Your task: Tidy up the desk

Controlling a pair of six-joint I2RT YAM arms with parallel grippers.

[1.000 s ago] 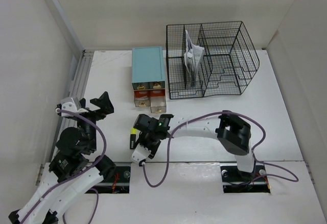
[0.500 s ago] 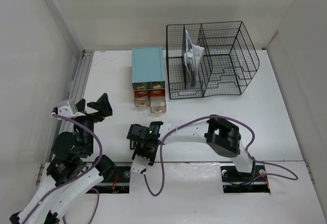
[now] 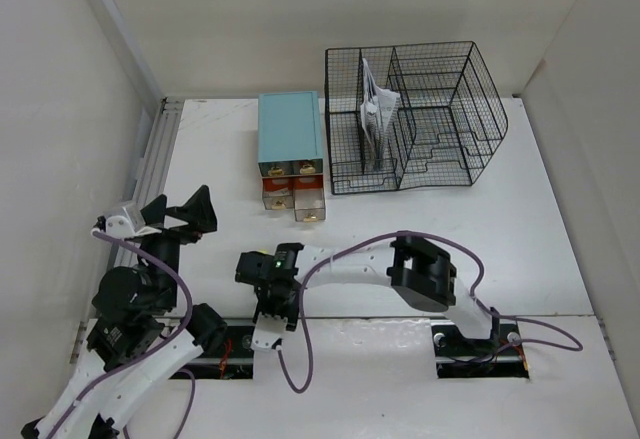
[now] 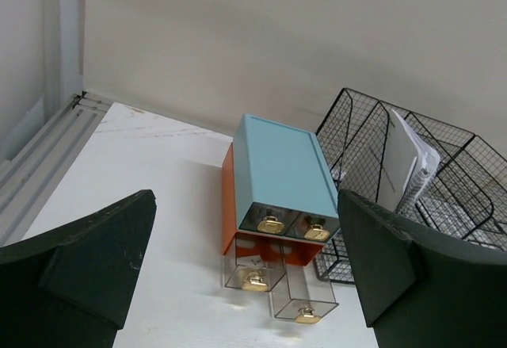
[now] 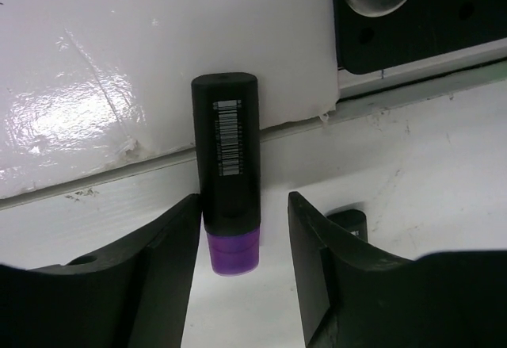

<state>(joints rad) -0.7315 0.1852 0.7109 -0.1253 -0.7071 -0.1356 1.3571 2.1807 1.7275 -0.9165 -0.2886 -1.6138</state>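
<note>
Rack (image 3: 430, 109), drawer box (image 3: 290, 129), perhaps touching, blocking desk (image 3: 520, 209)

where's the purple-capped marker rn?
Right wrist view: the black purple-capped marker sits between the fingers of the right gripper, across the seam at the near edge of the desk, toward the left arm's side.

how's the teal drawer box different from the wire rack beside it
The drawer box is solid and teal-topped; the wire rack is black see-through mesh. The box is smaller than the rack. The box has two drawers pulled out; the rack holds upright papers. Both stand on the desk.
</note>
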